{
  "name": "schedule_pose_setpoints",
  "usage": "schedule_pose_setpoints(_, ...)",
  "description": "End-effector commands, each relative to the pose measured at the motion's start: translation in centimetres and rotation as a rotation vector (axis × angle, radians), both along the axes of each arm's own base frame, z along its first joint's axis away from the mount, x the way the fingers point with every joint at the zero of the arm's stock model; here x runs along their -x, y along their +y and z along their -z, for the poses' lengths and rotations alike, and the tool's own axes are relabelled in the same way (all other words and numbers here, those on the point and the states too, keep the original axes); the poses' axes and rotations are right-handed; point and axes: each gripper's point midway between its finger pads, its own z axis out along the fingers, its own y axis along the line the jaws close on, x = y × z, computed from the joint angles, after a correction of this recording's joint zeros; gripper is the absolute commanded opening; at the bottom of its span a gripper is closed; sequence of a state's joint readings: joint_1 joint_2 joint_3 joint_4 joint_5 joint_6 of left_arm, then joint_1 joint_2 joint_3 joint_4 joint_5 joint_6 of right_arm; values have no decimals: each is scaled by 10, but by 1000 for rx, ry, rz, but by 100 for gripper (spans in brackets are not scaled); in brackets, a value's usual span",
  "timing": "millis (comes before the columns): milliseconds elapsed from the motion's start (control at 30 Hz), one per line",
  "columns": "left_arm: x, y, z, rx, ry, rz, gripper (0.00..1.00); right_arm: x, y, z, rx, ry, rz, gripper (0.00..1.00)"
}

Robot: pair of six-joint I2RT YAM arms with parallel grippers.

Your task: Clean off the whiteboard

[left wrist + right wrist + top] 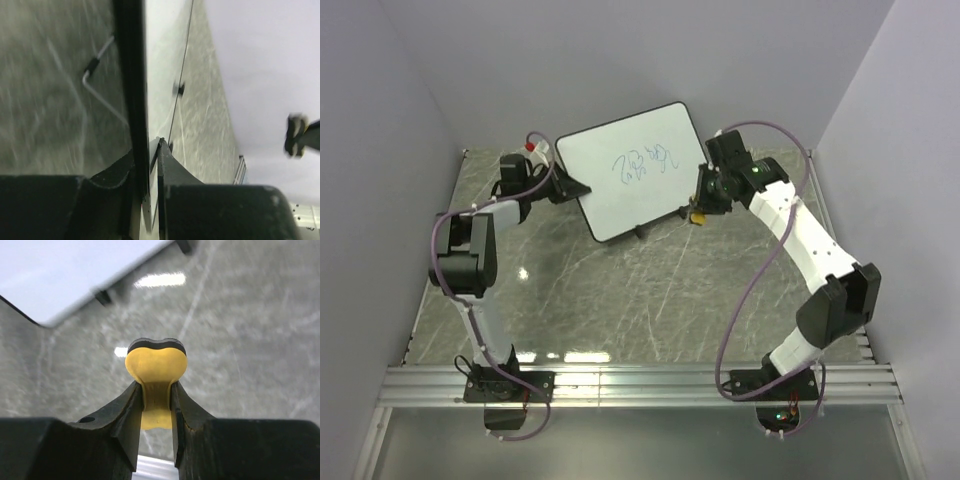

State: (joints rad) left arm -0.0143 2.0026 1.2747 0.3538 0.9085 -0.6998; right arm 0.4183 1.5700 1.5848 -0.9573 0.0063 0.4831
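my left gripper (153, 146) is clenched on the left edge of the whiteboard (620, 195), one finger on each side of its thin black frame (131, 75). the board sits toward the far middle of the grey marbled table (650, 290), turned at an angle, with its near long edge on small black feet (640, 232). i cannot tell whether the end i hold is lifted off the table. blue scribbles (645, 162) cover the middle of the white face. on the back side of the board, my left wrist camera shows a bent wire stand (100, 92), close to my fingers.

my right gripper (156, 390) is grasping the yellow eraser (156, 362) by its waist, with the dark-edged end sticking out past the fingertips. it hangs over bare table just beside the board's near right corner, not touching the board. that corner, with its frame and a foot, lies between the eraser and the scribbles.

pale walls (400, 110) close in on the left, right and far sides. a metal rail (640, 385) runs along the near edge by my bases, and purple cables (745, 300) loop beside each arm.
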Motion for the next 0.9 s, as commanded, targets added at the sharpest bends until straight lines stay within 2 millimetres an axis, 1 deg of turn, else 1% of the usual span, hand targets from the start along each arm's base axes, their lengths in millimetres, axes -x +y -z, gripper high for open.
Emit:
schedule_pose_setpoints(0,56,-4,67,-155,201,-15,0,-33,19,-30,-71,-108,-41,0)
schedule_pose_setpoints(33,66,-10,61,-170,190,-11,0,-43,26,-34,-87,-115,-47,0)
schedule_pose_setpoints(67,74,-11,64,-185,205,-21,0,-49,31,-37,-101,-122,-52,0)
schedule_pose_setpoints(100,86,-10,78,-212,251,-46,0,-56,37,-40,-122,-129,-50,0)
schedule_pose_setpoints(133,96,-18,71,-219,236,-38,0,-64,49,-41,-161,-127,-71,0)
schedule_pose_setpoints(167,110,-21,80,-236,269,-40,0,-70,55,-43,-186,-132,-80,0)
schedule_pose_setpoints(200,114,-20,85,-267,284,-73,0,-81,66,-42,-226,-147,-83,0)
schedule_pose_setpoints(233,125,-29,81,-283,275,-58,0,-85,75,-43,-260,-153,-96,0)
schedule_pose_setpoints(267,136,-28,91,-312,306,-81,0,-87,87,-45,-315,-145,-108,0)
schedule_pose_setpoints(300,141,-27,94,-325,329,-115,0,-94,102,-45,-350,-169,-128,0)
schedule_pose_setpoints(333,147,-30,92,-344,318,-131,0,-96,109,-41,-369,-167,-134,0)
schedule_pose_setpoints(367,157,-29,100,-365,344,-139,0,-96,121,-41,-408,-161,-148,0)
schedule_pose_setpoints(400,162,-29,102,-384,363,-159,0,-104,135,-38,-436,-181,-168,0)
schedule_pose_setpoints(433,165,-32,101,-419,350,-178,0,-101,151,-38,-457,-186,-197,0)
schedule_pose_setpoints(467,176,-30,108,-451,388,-180,0,-102,163,-38,-485,-180,-207,0)
schedule_pose_setpoints(500,181,-28,111,-470,407,-199,0,-108,176,-28,-500,-178,-219,0)
schedule_pose_setpoints(533,187,-27,113,-492,413,-209,0,-108,191,-33,-524,-187,-240,0)
schedule_pose_setpoints(567,191,-27,116,-500,425,-211,0,-110,201,-35,-554,-182,-237,0)
schedule_pose_setpoints(600,197,-25,119,-511,446,-214,0,-116,212,-26,-578,-176,-247,0)
schedule_pose_setpoints(633,201,-25,121,-520,454,-214,0,-119,223,-38,-612,-193,-258,0)
schedule_pose_setpoints(700,210,-20,127,-537,480,-217,0,-128,240,-43,-665,-194,-256,0)
schedule_pose_setpoints(767,215,-17,130,-544,492,-223,0,-134,249,-44,-687,-190,-242,0)
schedule_pose_setpoints(800,217,-17,130,-542,494,-219,0,-140,253,-40,-693,-190,-232,0)
schedule_pose_setpoints(867,222,-15,131,-542,504,-222,0,-148,254,-31,-689,-184,-201,0)
